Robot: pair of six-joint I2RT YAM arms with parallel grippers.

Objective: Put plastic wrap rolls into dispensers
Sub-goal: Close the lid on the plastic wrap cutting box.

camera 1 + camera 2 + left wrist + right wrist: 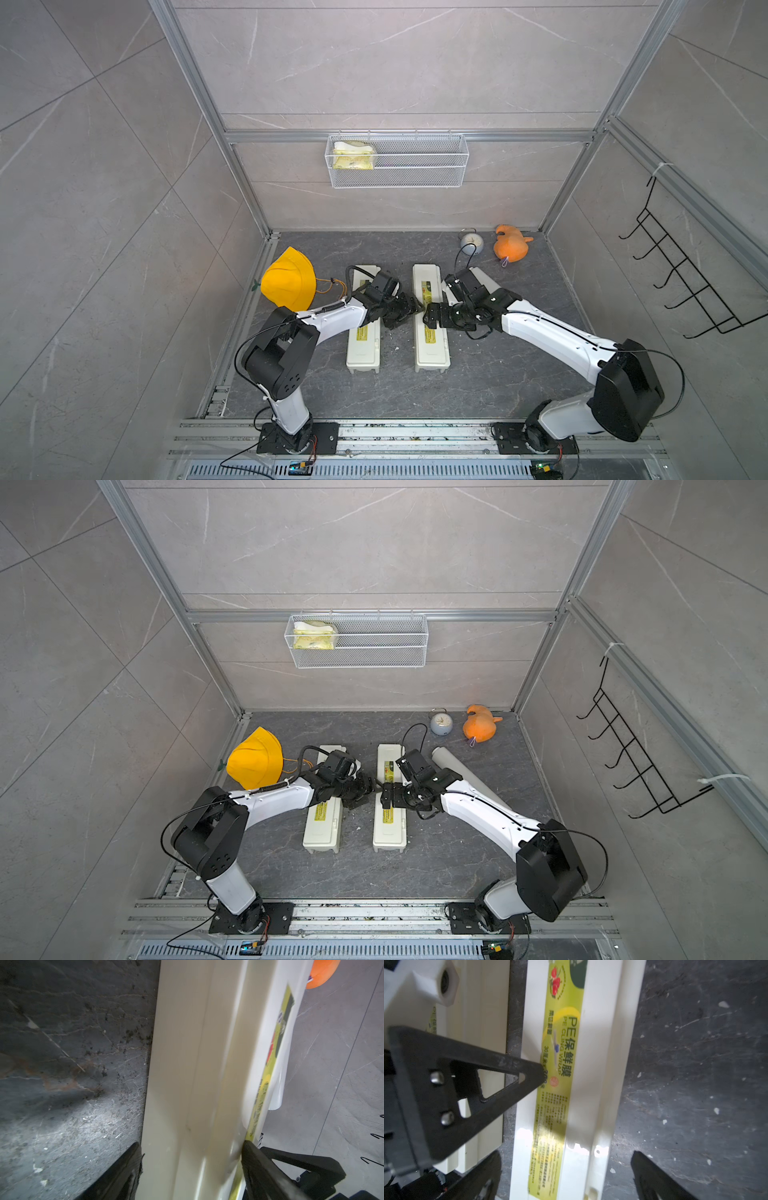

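Two cream dispensers lie side by side on the dark table, both lids down: the left dispenser (pixel 363 332) and the right dispenser (pixel 431 336) (pixel 388 825). My left gripper (pixel 413 309) (pixel 191 1144) reaches across the gap and is shut on the right dispenser's (pixel 197 1064) long edge, one finger against its side wall and one on the yellow label. The right gripper (pixel 428 318) (pixel 565 1153) hangs open astride the same dispenser (pixel 591 1064), fingers clear of both sides. One plastic wrap roll (pixel 488 280) (pixel 453 764) lies on the table, partly under the right arm.
A yellow hat (pixel 289 280) sits left of the dispensers. A small clock (pixel 471 243) and an orange plush toy (pixel 511 249) are at the back right. A wire basket (pixel 397 160) hangs on the back wall, a black hook rack (pixel 685 270) on the right wall.
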